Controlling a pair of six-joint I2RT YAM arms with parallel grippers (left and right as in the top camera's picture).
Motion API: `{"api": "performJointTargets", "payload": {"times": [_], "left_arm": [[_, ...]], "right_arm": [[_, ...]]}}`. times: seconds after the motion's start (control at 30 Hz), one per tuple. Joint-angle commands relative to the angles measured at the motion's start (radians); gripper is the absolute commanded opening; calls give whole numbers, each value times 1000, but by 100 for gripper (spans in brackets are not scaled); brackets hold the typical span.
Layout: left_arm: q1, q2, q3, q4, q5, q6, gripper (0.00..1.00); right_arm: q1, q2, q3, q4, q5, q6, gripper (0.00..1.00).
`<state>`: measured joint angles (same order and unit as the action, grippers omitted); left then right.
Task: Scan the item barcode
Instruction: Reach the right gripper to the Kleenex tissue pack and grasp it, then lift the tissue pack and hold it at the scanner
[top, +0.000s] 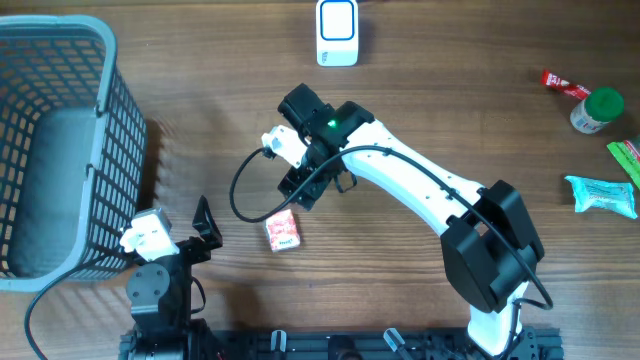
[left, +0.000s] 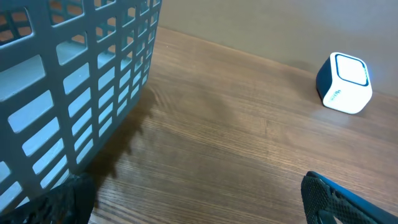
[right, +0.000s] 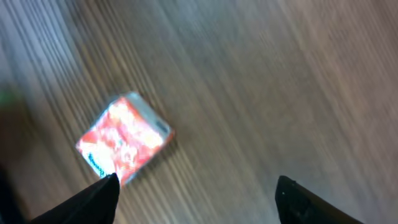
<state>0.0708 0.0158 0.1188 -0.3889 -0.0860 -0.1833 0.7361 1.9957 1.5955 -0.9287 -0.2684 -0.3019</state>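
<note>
The item, a small red and white packet (top: 283, 230), lies flat on the wooden table just below my right gripper (top: 305, 192). In the blurred right wrist view the packet (right: 124, 140) sits ahead and to the left, just beyond the left fingertip (right: 99, 196). My right gripper (right: 199, 199) is open with only bare table between its fingers. The white and blue barcode scanner (top: 337, 32) stands at the back middle and shows too as the scanner (left: 344, 83) in the left wrist view. My left gripper (left: 199, 205) rests open and empty near the front left.
A large grey mesh basket (top: 60, 140) fills the left side, with the basket wall (left: 74, 81) close to my left gripper (top: 203, 232). At the far right lie a red packet (top: 565, 85), a green-capped bottle (top: 598, 110), a green packet (top: 625, 155) and a teal packet (top: 603, 193).
</note>
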Motion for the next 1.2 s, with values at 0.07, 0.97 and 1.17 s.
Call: {"api": "performJointTargets", "payload": {"times": [0.07, 0.97, 1.17], "left_arm": [[4, -3, -3, 4, -16, 19, 100], [4, -3, -3, 4, -16, 19, 100], [4, -3, -3, 4, -16, 19, 100]], "right_arm": [[0, 11, -84, 104, -263, -240, 95], [24, 161, -116, 195, -351, -189, 64], [26, 176, -118, 180, -350, -122, 35]]}}
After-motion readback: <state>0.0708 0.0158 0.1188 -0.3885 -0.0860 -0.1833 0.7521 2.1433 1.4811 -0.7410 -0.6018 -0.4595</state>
